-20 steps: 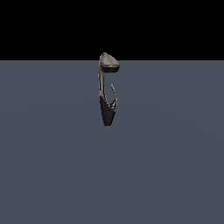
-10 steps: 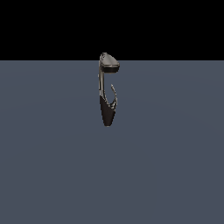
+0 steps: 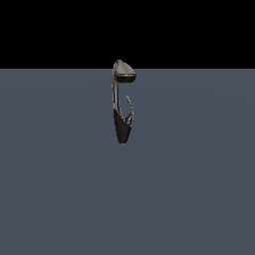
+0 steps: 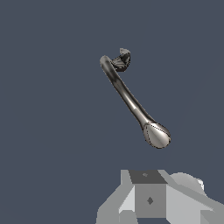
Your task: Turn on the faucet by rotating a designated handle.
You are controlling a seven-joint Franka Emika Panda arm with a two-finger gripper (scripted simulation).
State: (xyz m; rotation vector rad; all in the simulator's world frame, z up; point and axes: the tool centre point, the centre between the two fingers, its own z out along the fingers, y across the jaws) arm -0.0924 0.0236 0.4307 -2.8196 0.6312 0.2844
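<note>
The faucet (image 3: 121, 107) stands upright near the middle of the grey bench (image 3: 60, 189), its short curved handle (image 3: 130, 108) hooking up from the black base on the exterior view's right, while only the hand's pale body shows in the wrist view, so I cannot tell whether it is apart or together.

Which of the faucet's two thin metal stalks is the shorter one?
The handle: a curved, hook-like prong rising from the black base of the faucet. The other stalk, the grey neck, rises higher and carries the flat oval head.
</note>
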